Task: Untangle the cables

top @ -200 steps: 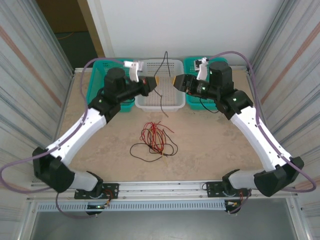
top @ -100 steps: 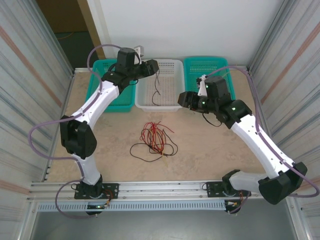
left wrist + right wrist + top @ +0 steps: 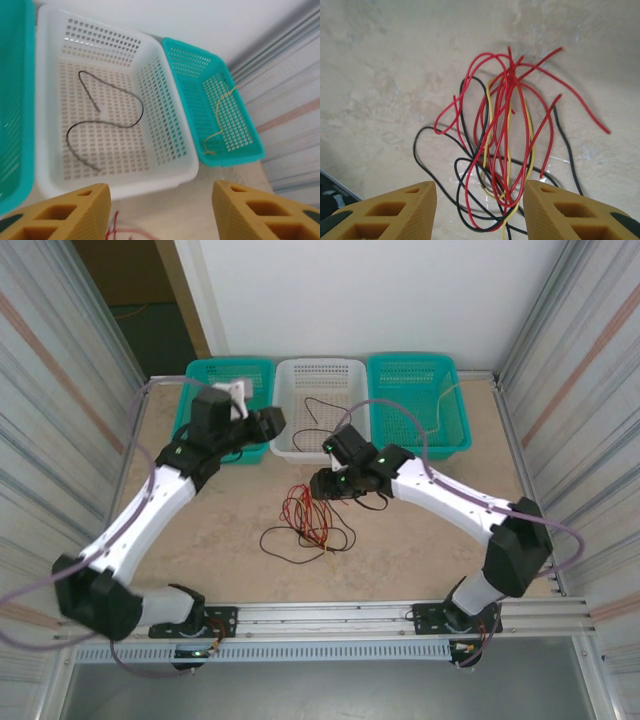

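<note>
- The right hand (image 3: 480, 192) has swung away from the baskets and now hangs over the tangle of cables (image 3: 507, 135) on the tabletop (image 3: 375, 70). Its fingers are spread and pinch nothing, with the knot directly below them.
- The left hand (image 3: 160, 200) has backed off the white basket (image 3: 165, 165), now just ahead of it. It is also spread and empty.
- One black cable (image 3: 141, 107) lies released in that basket: one strand sorted. The knot is too dense to count the rest.

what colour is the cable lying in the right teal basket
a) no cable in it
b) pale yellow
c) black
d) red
b: the left wrist view shows a single pale yellow cable on the floor of the right teal basket, while the black cable lies in the white basket.
</note>
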Motion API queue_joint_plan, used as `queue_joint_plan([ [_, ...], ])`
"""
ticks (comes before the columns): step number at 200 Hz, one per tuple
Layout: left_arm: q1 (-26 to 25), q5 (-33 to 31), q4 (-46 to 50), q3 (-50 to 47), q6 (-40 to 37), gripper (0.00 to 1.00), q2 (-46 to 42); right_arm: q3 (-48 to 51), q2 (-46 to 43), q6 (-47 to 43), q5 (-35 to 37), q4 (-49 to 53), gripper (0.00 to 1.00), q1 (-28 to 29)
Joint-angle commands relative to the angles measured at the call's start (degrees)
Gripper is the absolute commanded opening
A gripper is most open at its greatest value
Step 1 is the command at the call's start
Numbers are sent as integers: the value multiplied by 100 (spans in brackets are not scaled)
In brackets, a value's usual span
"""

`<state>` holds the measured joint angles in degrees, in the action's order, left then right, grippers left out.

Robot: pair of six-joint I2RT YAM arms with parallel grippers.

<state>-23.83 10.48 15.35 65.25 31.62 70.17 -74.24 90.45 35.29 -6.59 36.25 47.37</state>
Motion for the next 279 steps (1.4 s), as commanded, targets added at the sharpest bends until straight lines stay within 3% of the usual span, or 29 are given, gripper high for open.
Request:
queue_joint_plan([
  [1,8,-147,336,-734,24,53,-716,-252,329,-166,61,53,47,179],
  [49,11,-158,624,-2052,584,49,-1848,-300,1014,-179,258,229,38,312],
  [125,10,291,280,-2586,1065,46,-1572,-402,1679,-338,205,321,31,316],
  [143,10,369,250,-2630,1097,45,-1498,-424,1751,-347,234,315,23,316],
  [170,-3,435,129,-2714,1187,45,-1463,-477,1730,-415,277,295,2,320],
  [224,-231,655,-410,-2672,1185,47,-1351,-402,535,-836,196,75,0,325],
  [279,-718,972,-1806,-2482,992,46,-1206,-574,-768,-1139,445,75,0,318],
])
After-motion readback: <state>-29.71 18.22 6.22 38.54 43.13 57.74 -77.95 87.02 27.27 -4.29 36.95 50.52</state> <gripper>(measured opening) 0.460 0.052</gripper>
